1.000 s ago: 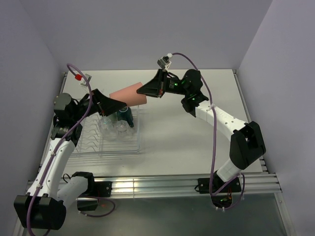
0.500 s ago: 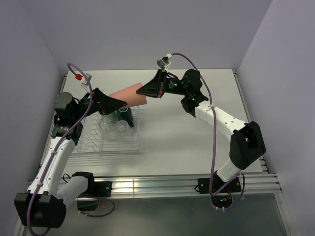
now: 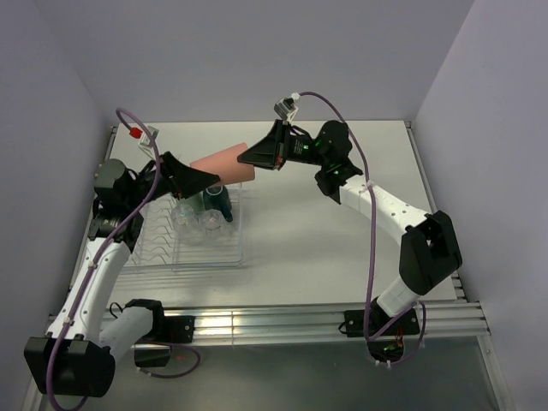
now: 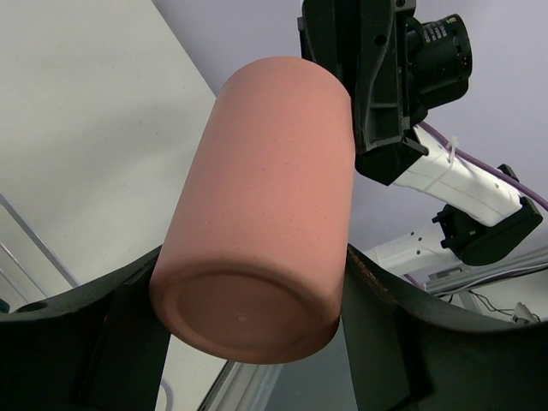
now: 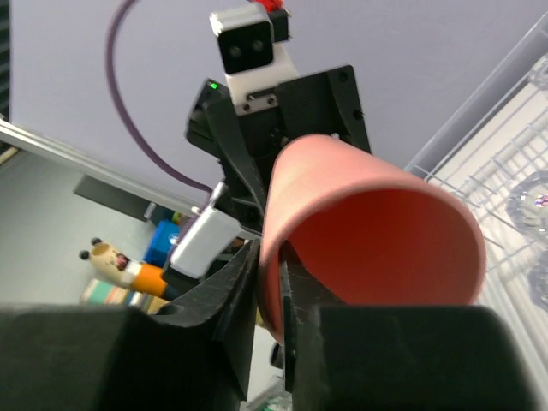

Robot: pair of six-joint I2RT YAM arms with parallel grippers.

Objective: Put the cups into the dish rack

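Observation:
The salmon-pink tumbler (image 3: pixel 224 164) hangs on its side in the air above the far end of the dish rack (image 3: pixel 205 264). My right gripper (image 3: pixel 249 157) is shut on its rim, one finger inside and one outside (image 5: pixel 272 282). My left gripper (image 3: pixel 214 180) has its fingers on both sides of the tumbler's base (image 4: pixel 248 300) and touches it. The dark teal mug (image 3: pixel 217 204) and clear glasses (image 3: pixel 195 223) stand in the rack's far part. The pale green tumbler is hidden under my left gripper.
The rack lies at the table's left, close to the left wall. Its near rows of prongs (image 3: pixel 145 248) hold nothing. Bare white tabletop (image 3: pixel 325 248) spreads to the right of the rack. Both arms meet above the rack's far edge.
My left gripper has closed slightly around the tumbler's base. The tumbler and my right arm have stayed where they were.

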